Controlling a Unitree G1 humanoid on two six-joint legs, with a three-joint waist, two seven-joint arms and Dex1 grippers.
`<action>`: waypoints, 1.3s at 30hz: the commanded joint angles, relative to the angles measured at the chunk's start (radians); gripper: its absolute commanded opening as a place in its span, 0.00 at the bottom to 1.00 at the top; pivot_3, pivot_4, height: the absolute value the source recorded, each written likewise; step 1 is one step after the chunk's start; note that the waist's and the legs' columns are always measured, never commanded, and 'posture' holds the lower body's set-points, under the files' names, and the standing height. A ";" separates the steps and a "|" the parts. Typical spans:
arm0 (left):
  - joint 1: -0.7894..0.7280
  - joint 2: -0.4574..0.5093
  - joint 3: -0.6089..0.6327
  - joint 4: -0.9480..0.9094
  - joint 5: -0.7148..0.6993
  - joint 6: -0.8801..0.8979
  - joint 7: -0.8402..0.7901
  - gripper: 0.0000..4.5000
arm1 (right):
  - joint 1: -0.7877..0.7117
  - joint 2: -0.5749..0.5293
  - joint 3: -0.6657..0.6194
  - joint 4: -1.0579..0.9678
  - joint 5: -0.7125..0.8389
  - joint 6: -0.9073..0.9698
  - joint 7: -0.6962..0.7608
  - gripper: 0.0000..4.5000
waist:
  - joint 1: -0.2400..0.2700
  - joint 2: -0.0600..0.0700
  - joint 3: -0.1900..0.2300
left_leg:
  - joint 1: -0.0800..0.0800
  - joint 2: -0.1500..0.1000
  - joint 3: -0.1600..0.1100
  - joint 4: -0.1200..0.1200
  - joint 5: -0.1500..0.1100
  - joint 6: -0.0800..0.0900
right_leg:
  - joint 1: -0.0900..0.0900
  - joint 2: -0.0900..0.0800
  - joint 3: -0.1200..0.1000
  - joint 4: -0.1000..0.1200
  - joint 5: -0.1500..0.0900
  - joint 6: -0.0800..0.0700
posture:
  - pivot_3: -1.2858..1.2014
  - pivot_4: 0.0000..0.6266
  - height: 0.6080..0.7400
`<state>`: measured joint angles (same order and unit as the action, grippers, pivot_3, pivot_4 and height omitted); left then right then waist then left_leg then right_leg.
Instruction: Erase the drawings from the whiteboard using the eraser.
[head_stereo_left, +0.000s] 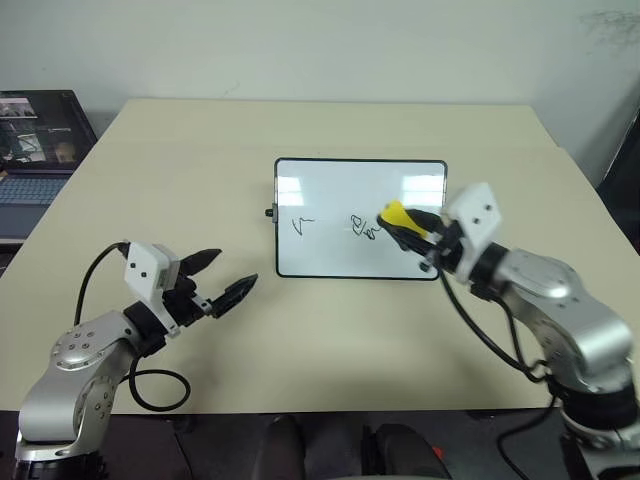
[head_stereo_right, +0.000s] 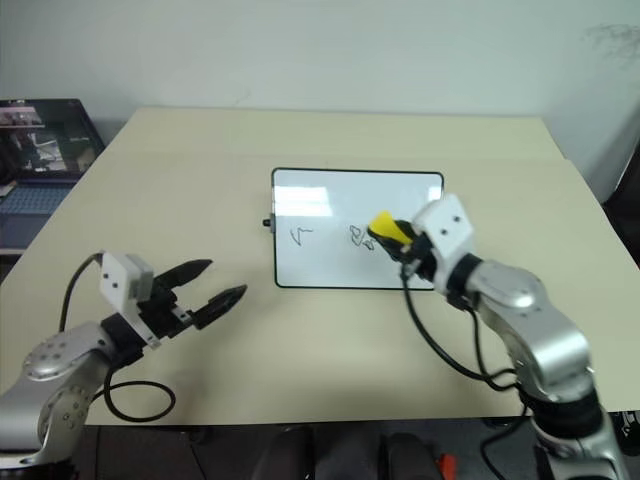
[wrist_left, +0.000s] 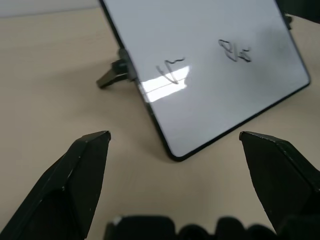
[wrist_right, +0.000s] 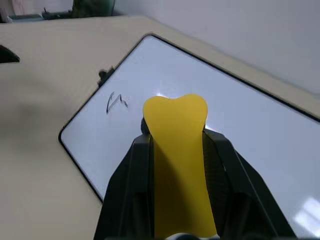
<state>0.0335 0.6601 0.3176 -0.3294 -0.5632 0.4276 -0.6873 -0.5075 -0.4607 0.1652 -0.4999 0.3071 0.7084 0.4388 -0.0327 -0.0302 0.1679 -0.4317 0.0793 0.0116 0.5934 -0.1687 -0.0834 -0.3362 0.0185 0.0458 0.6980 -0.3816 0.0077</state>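
Tabletop (head_stereo_left: 330, 350): beige, carried the whiteboard near its centre; a laptop (head_stereo_left: 35, 150) stood off its edge at 9 o'clock.
Whiteboard (head_stereo_left: 340, 250): glossy white, thin black frame, a small black knob on its side toward 9 o'clock.
Right gripper (head_stereo_left: 412, 232): hung over the board's 3 o'clock part, its fingers pinching the eraser.
Left gripper (head_stereo_left: 220, 280): hovered above bare tabletop at about 8 o'clock from the board, apart from it, its fingers (wrist_left: 75, 180) spread wide and holding nothing.
Eraser (wrist_right: 177, 150): yellow, clamped between the right fingers, just beside the squiggle.
Drawings: a tick-like mark (head_stereo_left: 303, 224) toward 9 o'clock on the board and a loopy squiggle (head_stereo_left: 364, 228) near its middle, both unwiped.
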 joint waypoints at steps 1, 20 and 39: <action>-0.024 0.001 0.011 0.000 0.007 -0.023 -0.006 1.00 | -0.095 0.042 0.112 0.096 -0.105 -0.107 0.010 0.22 | 0.000 -0.001 0.000 | 0.000 0.000 0.000 0.000 0.000 0.000 | 0.000 0.000 0.000 0.000 0.001 -0.002 | 0.52 0.24 1.00; -0.096 0.057 -0.037 0.046 0.013 0.002 -0.124 1.00 | -0.456 0.313 0.310 0.856 -0.517 -0.504 -0.067 0.22 | 0.001 -0.003 0.001 | 0.000 0.001 0.000 0.000 0.000 0.000 | -0.001 -0.001 -0.001 0.000 0.002 -0.004 | 0.52 0.24 1.00; -0.097 0.050 -0.046 0.021 0.012 0.019 -0.135 1.00 | -0.251 0.337 0.360 0.857 -0.591 -0.520 0.105 0.22 | 0.000 -0.006 0.000 | 0.016 0.001 0.000 0.000 0.001 0.000 | 0.006 -0.002 -0.001 0.005 0.002 -0.003 | 0.52 0.24 1.00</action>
<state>-0.0522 0.7036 0.2699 -0.2721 -0.5464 0.4538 -0.8186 -0.7648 -0.1113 0.5559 0.3723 -0.2908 0.1516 0.5286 -0.0328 -0.0358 0.1679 -0.4161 0.0802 0.0111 0.5935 -0.1679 -0.0830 -0.3300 0.0170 0.0453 0.7034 -0.3799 0.0046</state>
